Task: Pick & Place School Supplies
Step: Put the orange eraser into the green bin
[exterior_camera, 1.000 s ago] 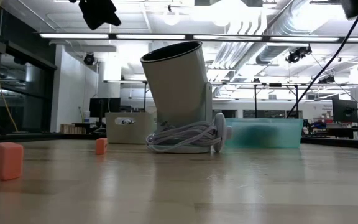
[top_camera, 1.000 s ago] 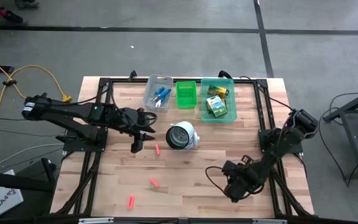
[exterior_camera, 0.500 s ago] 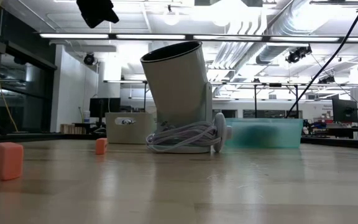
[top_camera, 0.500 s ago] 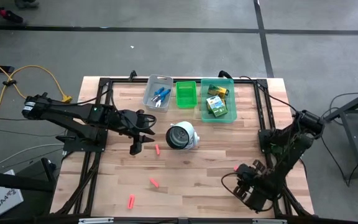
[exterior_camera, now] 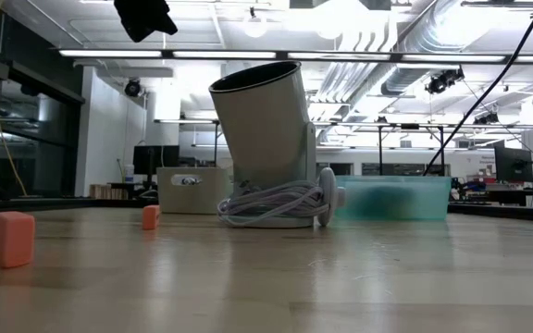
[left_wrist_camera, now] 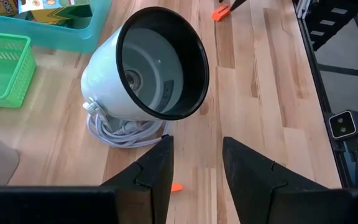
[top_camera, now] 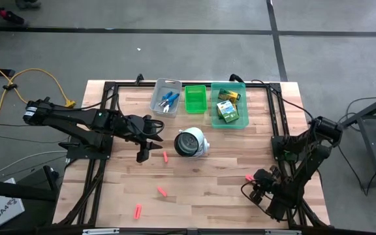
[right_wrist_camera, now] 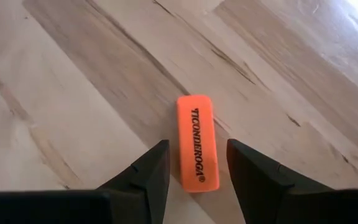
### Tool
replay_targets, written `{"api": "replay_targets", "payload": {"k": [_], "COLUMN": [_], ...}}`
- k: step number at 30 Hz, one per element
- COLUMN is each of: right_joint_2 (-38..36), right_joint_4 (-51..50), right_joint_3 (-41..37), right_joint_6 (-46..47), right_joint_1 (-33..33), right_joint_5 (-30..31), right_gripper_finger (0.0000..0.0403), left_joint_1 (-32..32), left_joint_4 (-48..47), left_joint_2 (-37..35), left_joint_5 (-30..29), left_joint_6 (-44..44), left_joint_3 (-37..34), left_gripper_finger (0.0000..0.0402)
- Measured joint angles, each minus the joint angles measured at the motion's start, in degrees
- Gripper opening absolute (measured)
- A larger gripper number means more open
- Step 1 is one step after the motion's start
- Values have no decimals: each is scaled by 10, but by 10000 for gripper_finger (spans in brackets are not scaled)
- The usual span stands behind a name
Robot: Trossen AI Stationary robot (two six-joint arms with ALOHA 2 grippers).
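Note:
Several red-pink stubs lie flat on the wood: one [top_camera: 164, 156] by my left gripper [top_camera: 145, 151], two [top_camera: 162, 191] [top_camera: 138, 210] near the near edge, one [top_camera: 249, 177] at my right gripper [top_camera: 258, 182]. In the right wrist view this orange stub [right_wrist_camera: 197, 140] lies between the open fingers of my right gripper [right_wrist_camera: 197, 149], which stand on either side without touching. My left gripper [left_wrist_camera: 196, 155] is open above the table, a stub [left_wrist_camera: 176, 187] below it. Blue-handled scissors [top_camera: 169, 101] lie in the grey bin [top_camera: 166, 87], crayon boxes [top_camera: 227, 109] in the teal bin [top_camera: 241, 121].
A round white lamp [top_camera: 191, 141] with a dark face and a coiled cord [left_wrist_camera: 126, 132] lies mid-table, just right of my left gripper. A green bin [top_camera: 196, 98] sits between the grey and teal bins at the far edge. Bare wood lies between the stubs.
My right arm has drawn back toward the table's right edge, and a stub that did not show under it now lies in view just in front of its fingers. My left arm has kept still.

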Motion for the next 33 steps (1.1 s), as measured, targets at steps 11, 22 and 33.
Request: {"api": "replay_targets", "payload": {"k": [11, 22, 33], "right_joint_2": [0, 0, 0], "right_joint_4": [43, 73, 75], "right_joint_3": [-19, -42, -46], "right_joint_6": [0, 0, 0], "right_joint_1": [0, 0, -1], "right_joint_5": [2, -1, -15], "right_gripper_finger": [148, 148, 141], "left_joint_1": [0, 0, 0], "left_joint_4": [0, 0, 0], "left_joint_2": [0, 0, 0], "left_joint_5": [0, 0, 0], "left_joint_6": [-1, -1, -10], "left_joint_3": [0, 0, 0], "left_gripper_finger": [134, 134, 134]}}
